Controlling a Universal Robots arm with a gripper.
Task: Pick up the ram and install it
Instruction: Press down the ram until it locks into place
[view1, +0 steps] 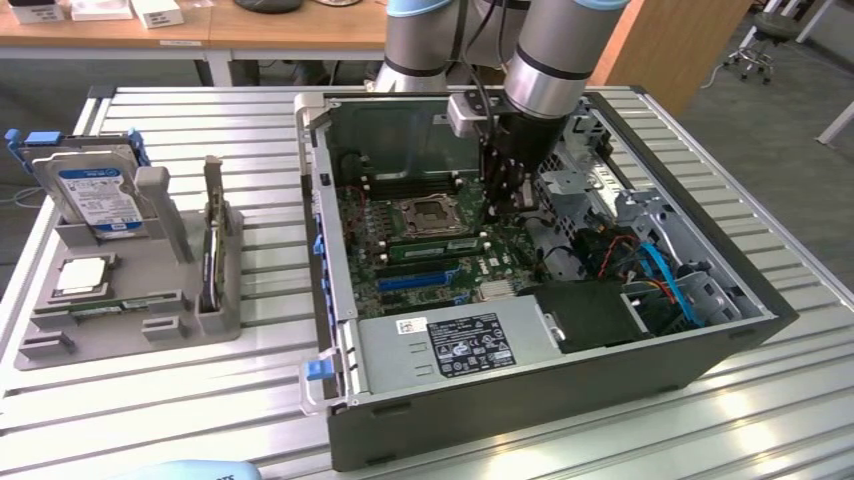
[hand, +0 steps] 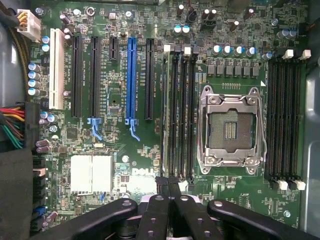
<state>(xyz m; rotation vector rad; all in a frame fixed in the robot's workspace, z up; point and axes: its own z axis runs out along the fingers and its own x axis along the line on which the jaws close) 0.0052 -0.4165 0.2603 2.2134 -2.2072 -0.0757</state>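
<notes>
Gripper, fingers pressed together, is positioned at the end of the memory slots; misaligned downward pressure is judged liable to damage a slot.

The green motherboard carries a white DELL logo. Print on the grey power supply's label is too small to read.

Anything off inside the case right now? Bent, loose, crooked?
Nothing stands out. The motherboard looks intact, the memory slots run straight, and the cables lie at the case's side. Only note: the processor socket sits empty, contacts bare, frame down. The gripper is shut by the slot ends.
</notes>
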